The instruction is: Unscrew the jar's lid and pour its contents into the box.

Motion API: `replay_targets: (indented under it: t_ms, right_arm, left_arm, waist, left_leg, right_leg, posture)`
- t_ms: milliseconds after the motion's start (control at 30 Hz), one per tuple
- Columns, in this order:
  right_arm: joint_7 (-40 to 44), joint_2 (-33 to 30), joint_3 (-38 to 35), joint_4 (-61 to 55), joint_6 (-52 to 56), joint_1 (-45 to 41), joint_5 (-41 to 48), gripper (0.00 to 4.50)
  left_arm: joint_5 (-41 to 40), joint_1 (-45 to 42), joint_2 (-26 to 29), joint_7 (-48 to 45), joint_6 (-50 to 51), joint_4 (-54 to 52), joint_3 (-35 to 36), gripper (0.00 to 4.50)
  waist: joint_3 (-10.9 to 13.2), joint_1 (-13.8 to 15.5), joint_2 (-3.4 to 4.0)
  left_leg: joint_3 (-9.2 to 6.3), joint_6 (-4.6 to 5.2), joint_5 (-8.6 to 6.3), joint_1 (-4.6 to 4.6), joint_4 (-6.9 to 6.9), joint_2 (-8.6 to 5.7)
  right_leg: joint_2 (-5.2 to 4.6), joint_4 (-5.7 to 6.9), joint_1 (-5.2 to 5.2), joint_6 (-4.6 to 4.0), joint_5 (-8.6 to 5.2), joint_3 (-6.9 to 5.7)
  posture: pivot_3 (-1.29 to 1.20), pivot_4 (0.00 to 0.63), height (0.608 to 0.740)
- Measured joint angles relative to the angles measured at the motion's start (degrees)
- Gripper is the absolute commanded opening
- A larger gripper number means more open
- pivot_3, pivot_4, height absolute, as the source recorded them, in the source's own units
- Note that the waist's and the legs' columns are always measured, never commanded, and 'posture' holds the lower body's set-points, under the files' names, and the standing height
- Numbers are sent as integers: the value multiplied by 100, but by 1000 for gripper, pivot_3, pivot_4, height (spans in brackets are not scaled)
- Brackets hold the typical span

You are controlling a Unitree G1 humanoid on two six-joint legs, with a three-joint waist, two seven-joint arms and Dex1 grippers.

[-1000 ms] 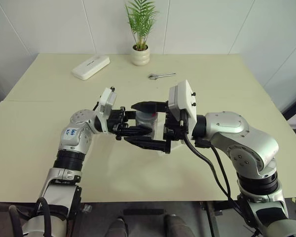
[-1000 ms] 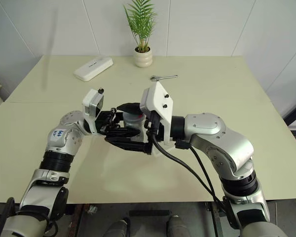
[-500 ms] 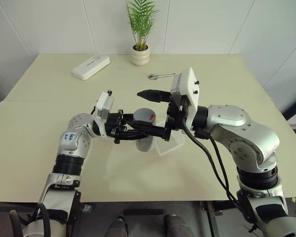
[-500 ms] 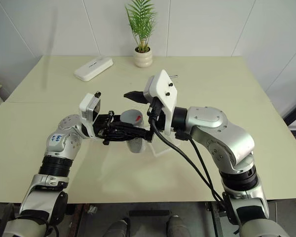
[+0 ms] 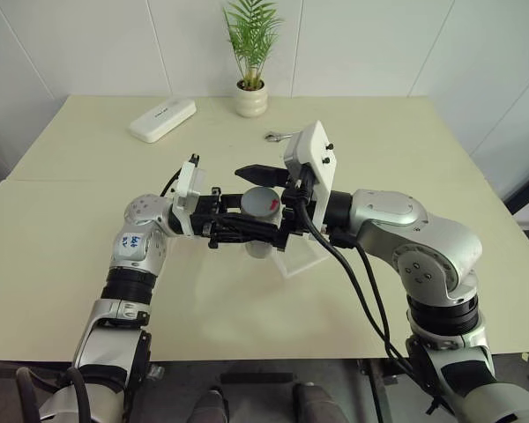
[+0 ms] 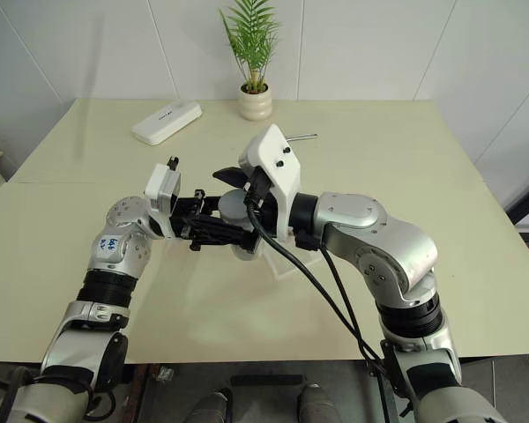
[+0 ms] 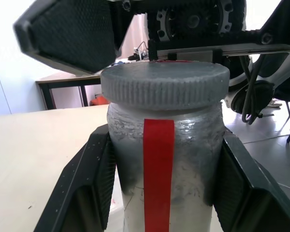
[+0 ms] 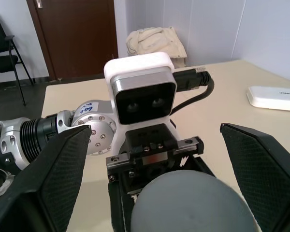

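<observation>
Left eye view, left gripper (image 5: 247,231) level, clamping jar (image 5: 261,211), right gripper (image 5: 266,198) spread around lid (image 7: 165,82)

Both arms: silver-grey metal shells w/ rounded joint housings and black ribbed bands betw. segments. Left arm (image 5: 137,256) carries a small blue-on-white sticker w/ handwriting near the elbow joint; ring of small screws round its wrist joint. Right arm (image 5: 423,256) bulkier, w/ thick black cables looping from wrist down along forearm. Each wrist has a white boxy camera housing w/ black screws; the left one has a grey face w/ two lenses. Left gripper (image 5: 263,232) and right gripper (image 5: 273,207): black frames, toothed gear parts, two black fingers w/ fine diamond-textured pads (image 8: 58,169).
</observation>
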Motion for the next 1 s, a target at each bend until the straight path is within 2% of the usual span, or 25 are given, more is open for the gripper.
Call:
replay_targets:
  t_ms: [367, 1000]
  right_arm:
    - [-10, -51, 73, 431, -277, 1, -377, 4491]
    - [136, -612, -86, 150, -211, 188, -228, 4491]
  left_arm:
    - [0, 0, -11, -158, 15, 5, -3, 2622]
    - [-4, -66, -10, -191, 105, 194, 21, 2622]
  waist:
    - [0, 2, 0]
    - [0, 4, 0]
  left_leg:
    - [0, 1, 1, 0, 0, 0]
    - [0, 1, 1, 0, 0, 0]
  right_leg:
    - [0, 1, 0, 0, 0, 0]
    - [0, 1, 0, 0, 0, 0]
  posture:
    - [0, 150, 740]
    - [0, 150, 740]
